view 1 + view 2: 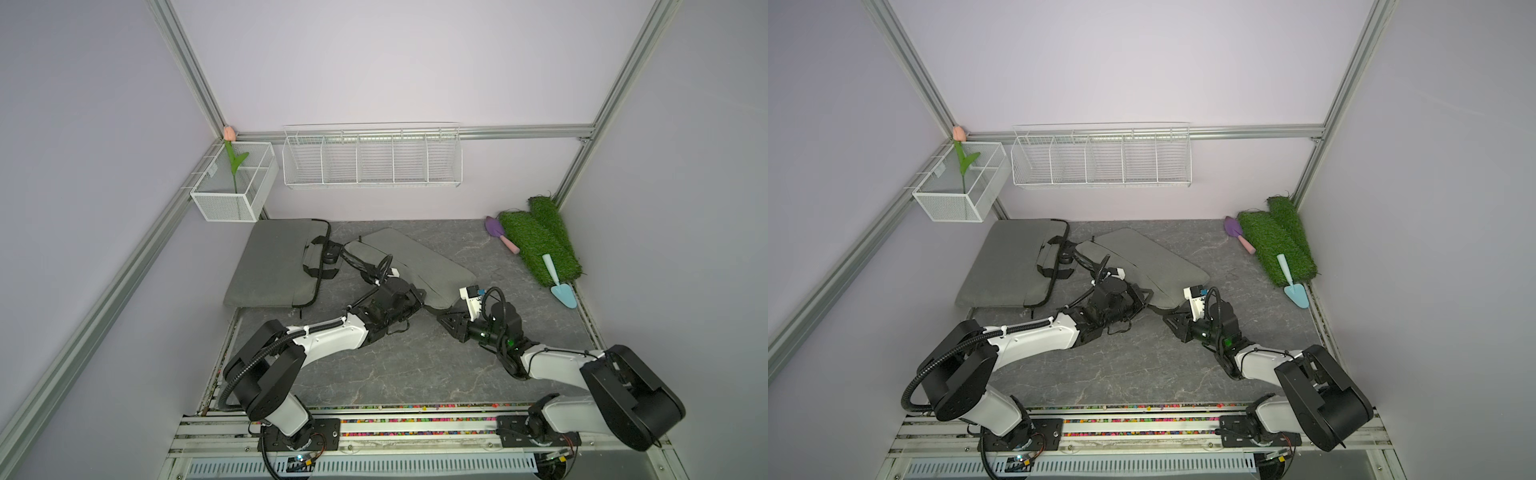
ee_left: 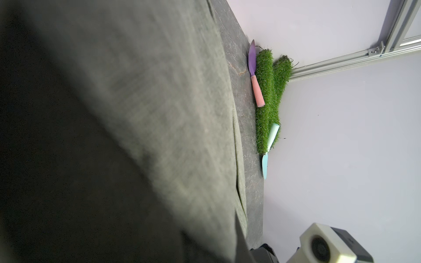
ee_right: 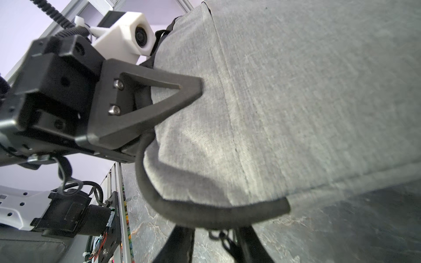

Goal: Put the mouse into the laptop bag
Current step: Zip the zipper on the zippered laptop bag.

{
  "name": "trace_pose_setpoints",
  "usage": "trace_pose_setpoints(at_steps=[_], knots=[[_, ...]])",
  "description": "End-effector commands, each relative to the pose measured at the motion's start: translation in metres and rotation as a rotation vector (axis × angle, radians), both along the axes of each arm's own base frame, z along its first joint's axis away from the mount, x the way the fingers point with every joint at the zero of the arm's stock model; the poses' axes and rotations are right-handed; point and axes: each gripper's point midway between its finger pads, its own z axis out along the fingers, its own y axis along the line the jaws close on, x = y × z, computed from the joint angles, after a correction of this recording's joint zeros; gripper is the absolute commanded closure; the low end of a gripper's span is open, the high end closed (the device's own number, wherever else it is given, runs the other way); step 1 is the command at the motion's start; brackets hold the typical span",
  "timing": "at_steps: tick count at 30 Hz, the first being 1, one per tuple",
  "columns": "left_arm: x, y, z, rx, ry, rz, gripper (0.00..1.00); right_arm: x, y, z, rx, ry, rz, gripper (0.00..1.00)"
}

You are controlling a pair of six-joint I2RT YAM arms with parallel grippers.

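I am working over a dark, marbled worktop that is sitting inside pale lilac walls and an aluminium frame. Two rolls of artificial turf are lying in the far right corner. A purple trowel is resting beside them and a teal trowel is leaning off their near end.

A white mesh basket is hanging on the left wall with an artificial tulip standing in it. A white wire rack with several compartments is hanging on the back wall.

A grey laptop bag is lying slantwise mid-worktop, and a second laptop bag is lying flat at the far left. A small black thing that I am taking for the mouse is lying on the worktop between the two bags, just beside the second bag's black handles.

Both my arms are reaching forward low from the near rail and are meeting at the slanted bag's near end. My left end effector is pinching the bag's fabric edge, its jaws closed on it. My right end effector is hovering just beside the bag's black-piped corner, its jaws standing partly apart and gripping nothing, with a zipper pull dangling between them.
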Motion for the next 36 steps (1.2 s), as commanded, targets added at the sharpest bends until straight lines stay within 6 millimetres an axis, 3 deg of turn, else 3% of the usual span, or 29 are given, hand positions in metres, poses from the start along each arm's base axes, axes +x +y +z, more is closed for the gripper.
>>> trace_pose_setpoints(at_steps=[1,11,16,28,36], knots=[[0.017,-0.011,0.072,-0.155,-0.159,0.022,1.00,-0.003,-0.009,-0.004,-0.046,-0.016,-0.030,0.69],[0.017,-0.012,0.072,-0.161,-0.158,0.023,1.00,-0.005,-0.013,-0.007,-0.079,-0.013,-0.041,0.71],[0.017,-0.012,0.072,-0.163,-0.156,0.022,1.00,-0.005,-0.014,-0.008,-0.088,-0.012,-0.040,0.82],[0.018,-0.013,0.073,-0.173,-0.157,0.021,1.00,-0.009,-0.021,-0.008,-0.135,-0.020,-0.061,0.93],[0.020,-0.025,0.061,-0.177,-0.138,0.010,1.00,-0.022,-0.013,0.008,-0.142,-0.025,-0.028,0.93]])
